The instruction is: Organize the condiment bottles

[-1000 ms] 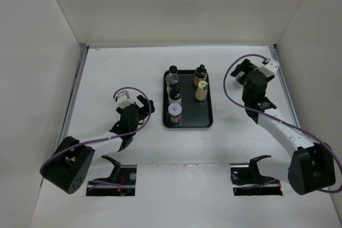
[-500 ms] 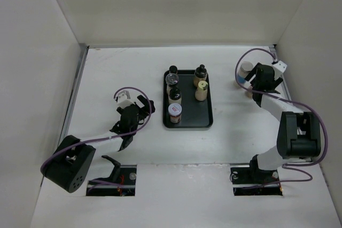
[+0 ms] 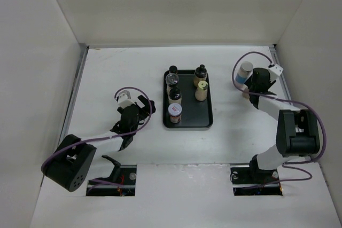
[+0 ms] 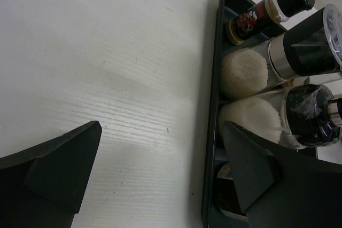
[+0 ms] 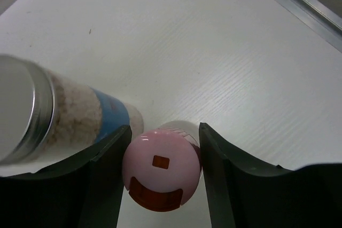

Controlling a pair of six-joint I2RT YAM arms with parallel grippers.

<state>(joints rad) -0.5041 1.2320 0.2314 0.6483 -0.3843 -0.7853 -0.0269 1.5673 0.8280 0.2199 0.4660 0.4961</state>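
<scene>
Several condiment bottles stand on the black tray point(image 3: 206, 117), among them a black-capped bottle point(image 3: 200, 71) and a red-labelled jar point(image 3: 175, 113). At the right, off the tray, a jar with a blue label and silver cap point(image 5: 64, 110) stands next to a pink-capped bottle point(image 5: 160, 169). My right gripper point(image 5: 163, 132) comes down over the pink-capped bottle, its fingers against both sides of the cap. From above, the right gripper point(image 3: 250, 88) hides most of that bottle, and the blue-labelled jar point(image 3: 245, 71) shows just behind it. My left gripper point(image 3: 140, 105) is open and empty, left of the tray.
In the left wrist view the tray's left rim point(image 4: 212, 132) runs close to the right finger of the left gripper point(image 4: 160, 132), with two salt-filled shakers point(image 4: 288, 57) and a dark bottle point(image 4: 267, 9) behind it. White walls enclose the table; a metal strip point(image 5: 299, 4) borders it on the right.
The right arm folded back and its gripper came down over the pink-capped bottle, with the jaws narrowing onto its cap. The left arm stayed put.
</scene>
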